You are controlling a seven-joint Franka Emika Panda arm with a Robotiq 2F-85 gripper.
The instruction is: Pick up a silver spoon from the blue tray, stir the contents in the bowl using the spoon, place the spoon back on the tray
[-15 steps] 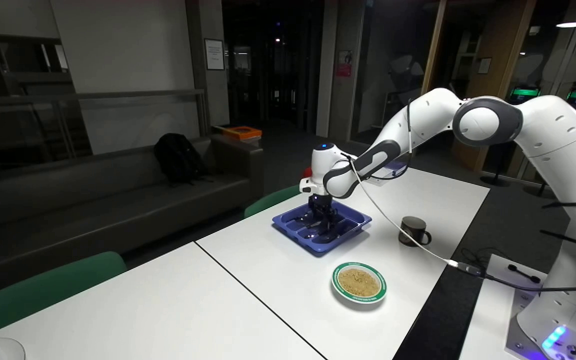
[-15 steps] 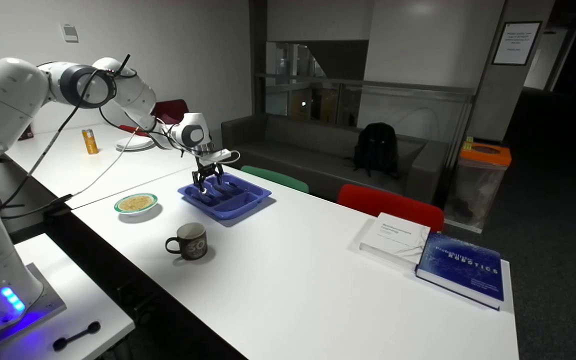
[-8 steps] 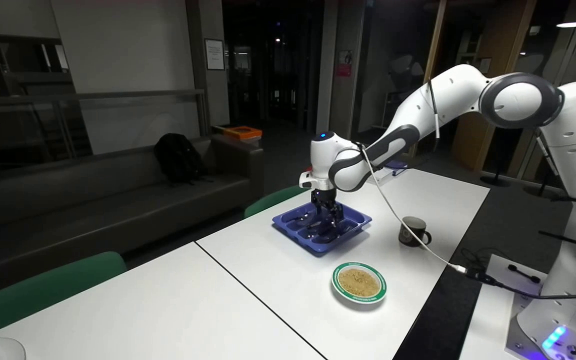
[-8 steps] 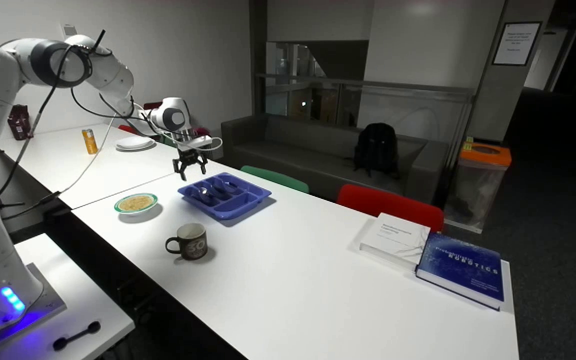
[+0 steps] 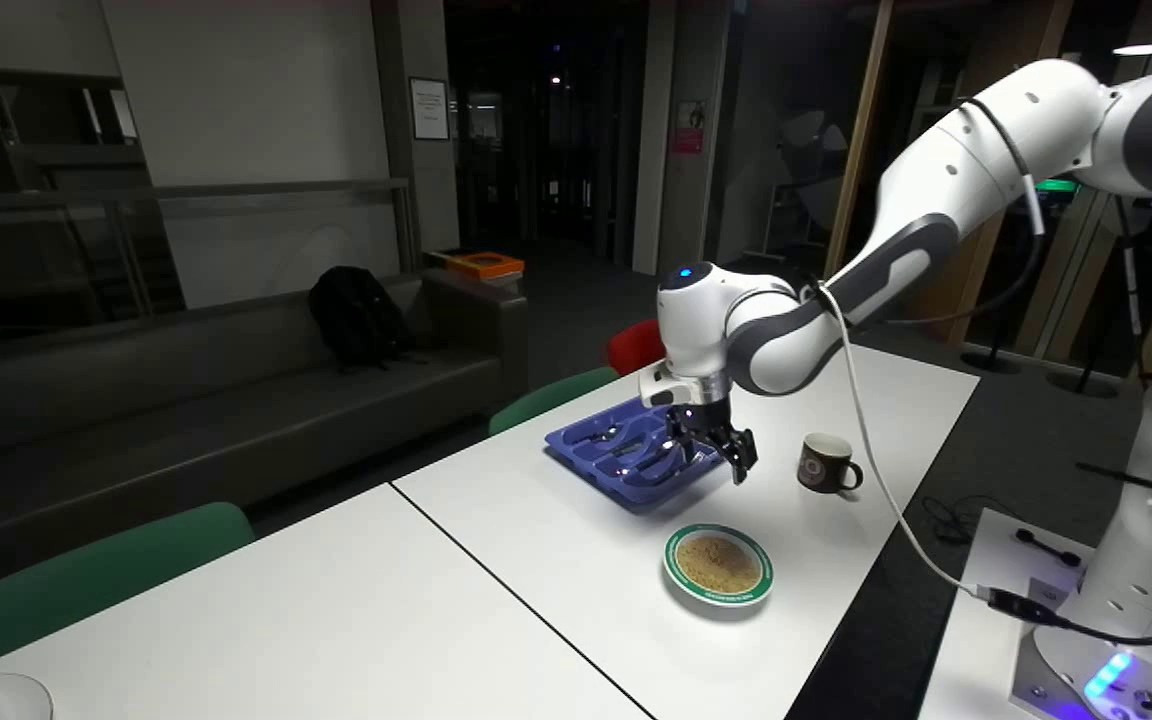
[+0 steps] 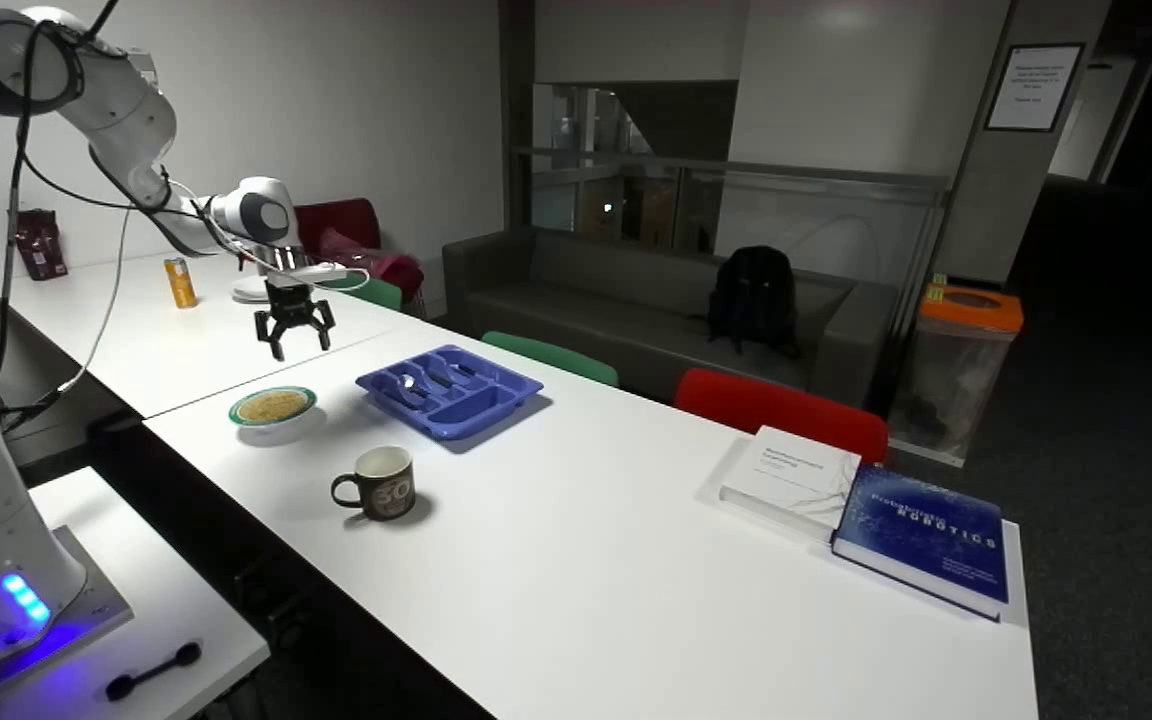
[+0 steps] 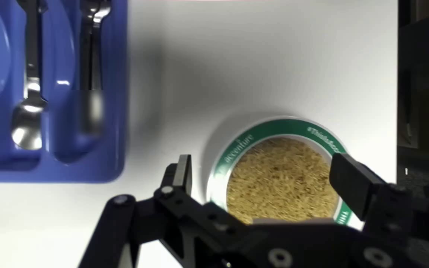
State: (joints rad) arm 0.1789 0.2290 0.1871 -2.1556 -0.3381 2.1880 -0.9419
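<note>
One silver spoon (image 7: 29, 126) showed clearly, with a glossy oval end and darker handle, lying in a compartment of the blue tray (image 7: 110, 160), up and left of the jaws in the wrist view. The tray was moulded plastic with curved dividers; the next compartment, nearer the jaws, held more metal cutlery (image 7: 95, 59), partly blurred, its count unclear. The jaws hung above the tabletop (image 7: 348, 74), two black fingers (image 7: 352, 180) spread wide. Below, between them in the wrist view, stood one round bowl (image 7: 279, 127), green-rimmed with pale lettering, holding coarse tan grains (image 7: 281, 178). In both exterior views one dark mug (image 6: 384, 485) stood off to the jaws' side.
</note>
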